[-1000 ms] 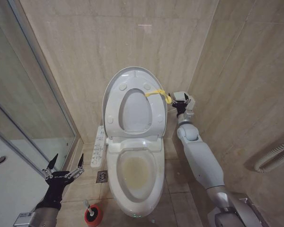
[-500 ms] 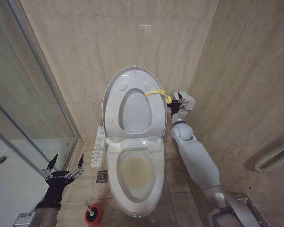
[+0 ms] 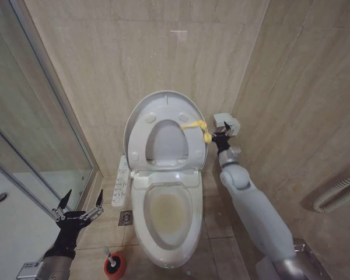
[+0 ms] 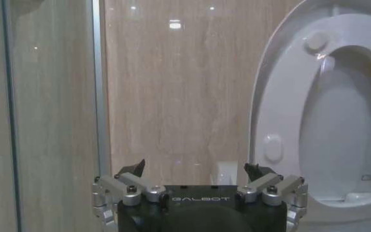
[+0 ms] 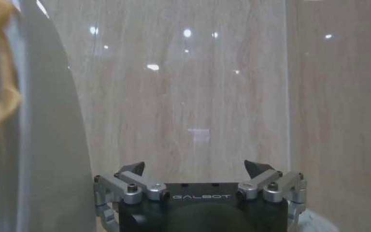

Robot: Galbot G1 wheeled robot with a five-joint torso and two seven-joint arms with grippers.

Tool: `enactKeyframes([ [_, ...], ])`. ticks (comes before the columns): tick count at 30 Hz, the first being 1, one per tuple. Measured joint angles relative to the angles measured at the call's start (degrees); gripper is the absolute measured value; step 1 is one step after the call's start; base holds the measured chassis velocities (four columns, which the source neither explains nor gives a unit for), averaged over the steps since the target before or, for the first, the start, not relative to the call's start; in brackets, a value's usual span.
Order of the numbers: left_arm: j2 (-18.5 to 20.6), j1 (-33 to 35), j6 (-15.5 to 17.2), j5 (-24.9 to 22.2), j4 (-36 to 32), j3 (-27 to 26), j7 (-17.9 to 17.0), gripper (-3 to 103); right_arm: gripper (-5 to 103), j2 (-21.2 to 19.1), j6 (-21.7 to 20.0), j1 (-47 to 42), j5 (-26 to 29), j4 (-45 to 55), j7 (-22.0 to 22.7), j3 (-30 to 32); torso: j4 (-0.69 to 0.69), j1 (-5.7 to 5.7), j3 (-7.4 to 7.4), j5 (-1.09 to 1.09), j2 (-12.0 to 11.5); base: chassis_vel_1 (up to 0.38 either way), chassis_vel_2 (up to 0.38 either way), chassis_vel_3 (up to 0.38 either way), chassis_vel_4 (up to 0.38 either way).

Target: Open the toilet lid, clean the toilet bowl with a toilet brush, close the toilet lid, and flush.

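The toilet lid (image 3: 163, 104) stands raised against the back wall, leaning a little forward, with the seat ring (image 3: 141, 140) up in front of it. A yellow loop tag (image 3: 196, 125) hangs at its right edge. My right gripper (image 3: 220, 136) is open just right of that edge; the right wrist view shows its open fingers (image 5: 194, 169) beside the lid's edge (image 5: 44, 121) and the tag (image 5: 2, 96). Below lies the stained toilet bowl (image 3: 166, 213). The toilet brush (image 3: 108, 254) stands in its red cup (image 3: 115, 266) on the floor. My left gripper (image 3: 79, 205) (image 4: 195, 170) hovers open, low on the left.
A white button panel (image 3: 122, 174) juts from the bowl's left side, with a floor drain (image 3: 126, 217) beside it. A glass shower door (image 3: 29, 134) closes off the left. Tiled walls box in the toilet, and a pale ribbed hose (image 3: 338, 192) runs along the right wall.
The lid and seat ring have tipped forward from the wall, their top edge now lower. The yellow tag dropped with them. My right arm shifted slightly right; the left arm stayed still.
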Motion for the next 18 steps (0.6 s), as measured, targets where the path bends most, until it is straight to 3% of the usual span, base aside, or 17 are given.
enactKeyframes([
  [18, 0.0, 0.0, 0.0, 0.0, 0.0, 0.0, 0.0, 100, 100, -0.94, 1.17, -24.42, -0.04, 17.22, -0.41, 7.7, 0.0, 0.0, 0.0, -0.01, 0.0, 0.0, 0.0, 0.0, 0.0],
])
